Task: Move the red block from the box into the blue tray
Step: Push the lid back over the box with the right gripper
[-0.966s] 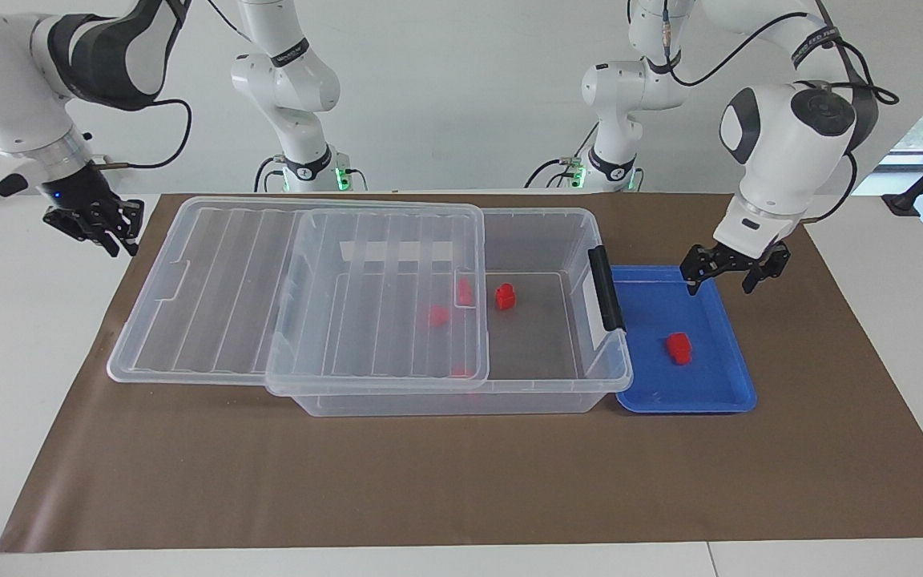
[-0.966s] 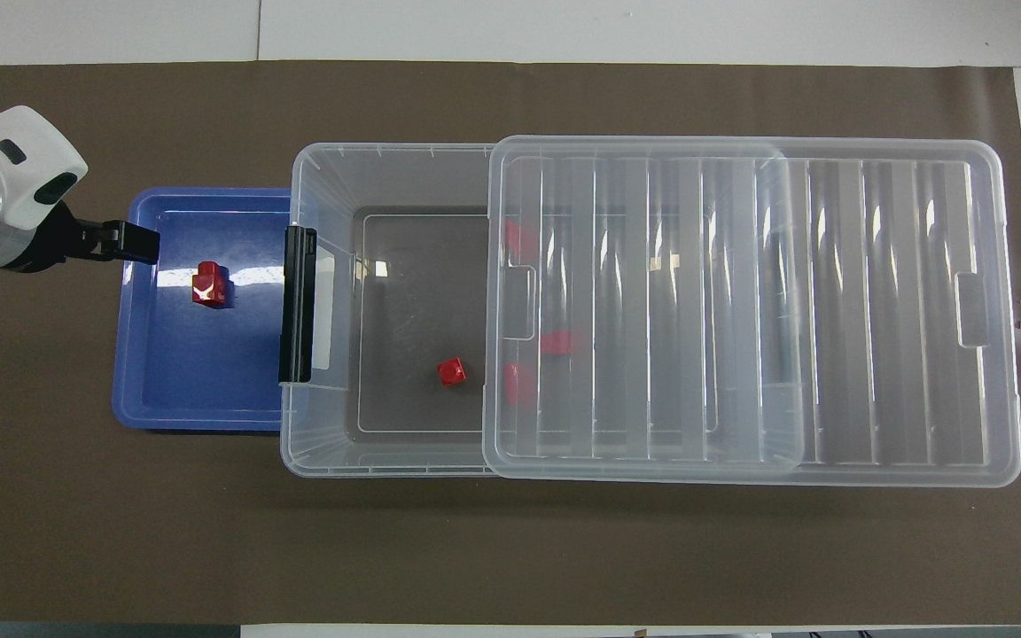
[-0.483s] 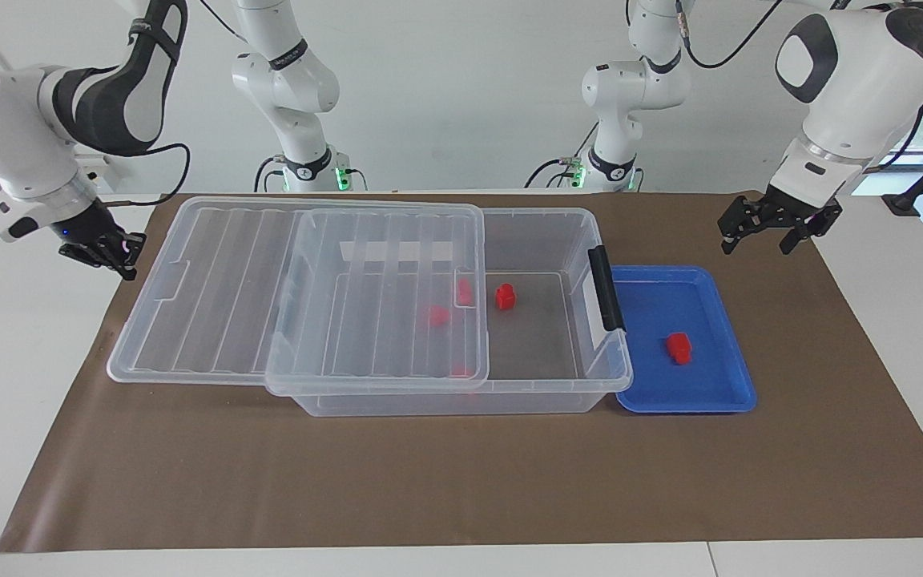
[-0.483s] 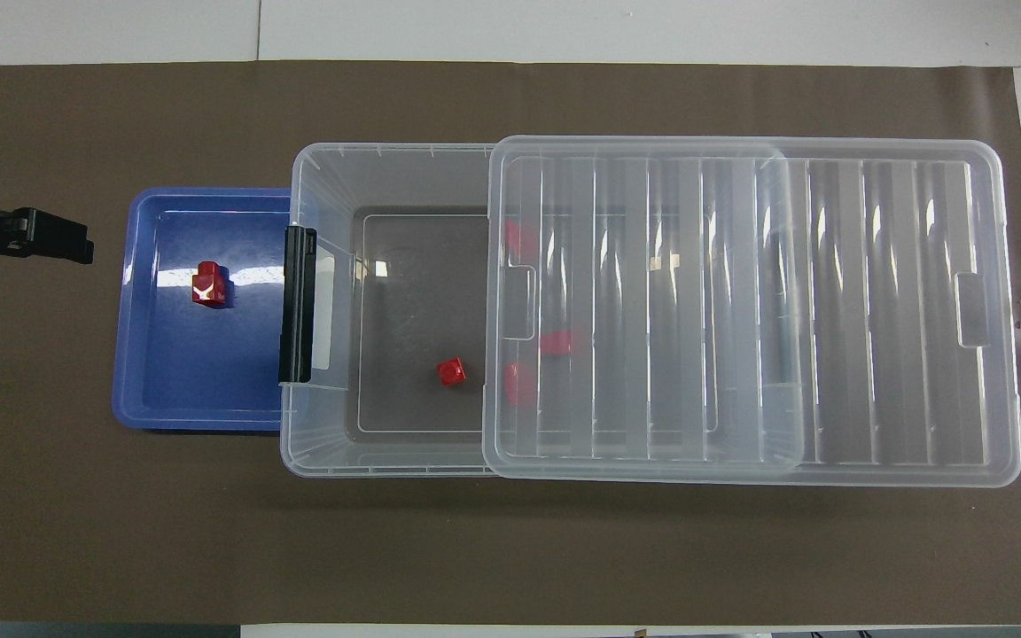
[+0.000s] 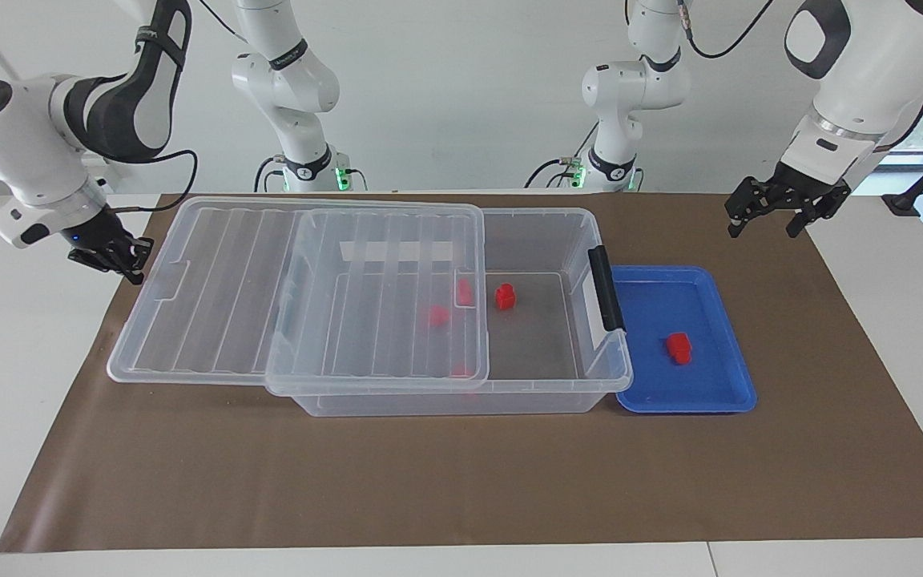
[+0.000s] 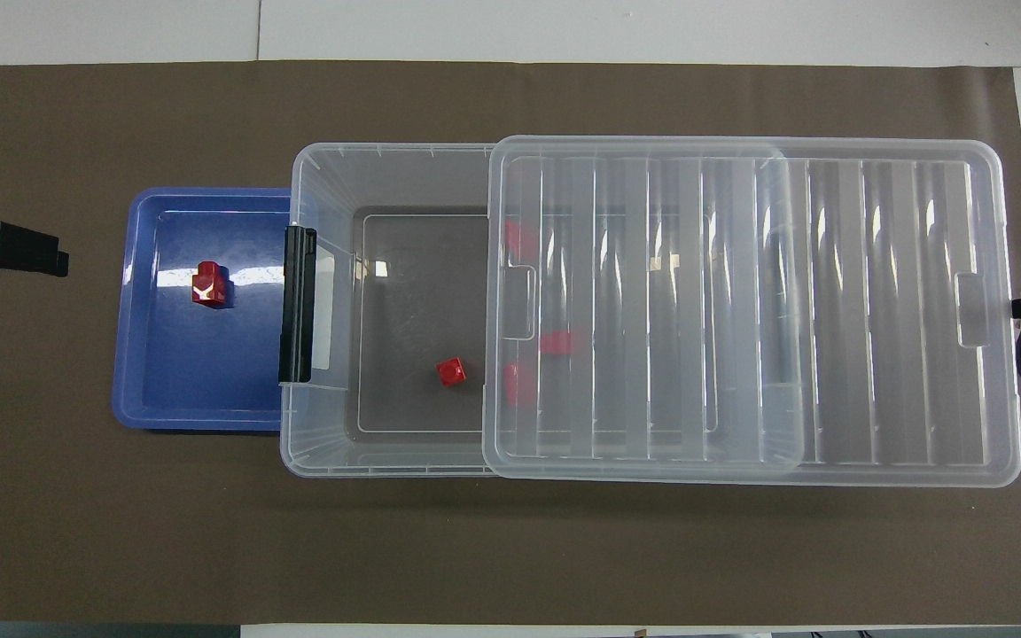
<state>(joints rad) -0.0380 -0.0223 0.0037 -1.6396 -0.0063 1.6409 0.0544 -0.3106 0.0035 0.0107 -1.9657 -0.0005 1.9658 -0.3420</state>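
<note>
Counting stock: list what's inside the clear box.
In the box, one red block lies uncovered. Three more show blurred through the slid lid; anything further beneath it cannot be made out.

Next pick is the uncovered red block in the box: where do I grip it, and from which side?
Come straight down through the box's uncovered end and pinch the red block's flat sides below its knob: it stands upright, clear of lid and walls.

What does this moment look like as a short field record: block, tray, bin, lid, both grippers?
block in tray: one small red plastic block on the shallow blue plastic tray
bin: large clear plastic bin, red blocks inside
lid: ribbed clear lid slid partway off
left gripper: open, empty, raised over the brown mat
right gripper: shut, empty, beside the lid
</note>
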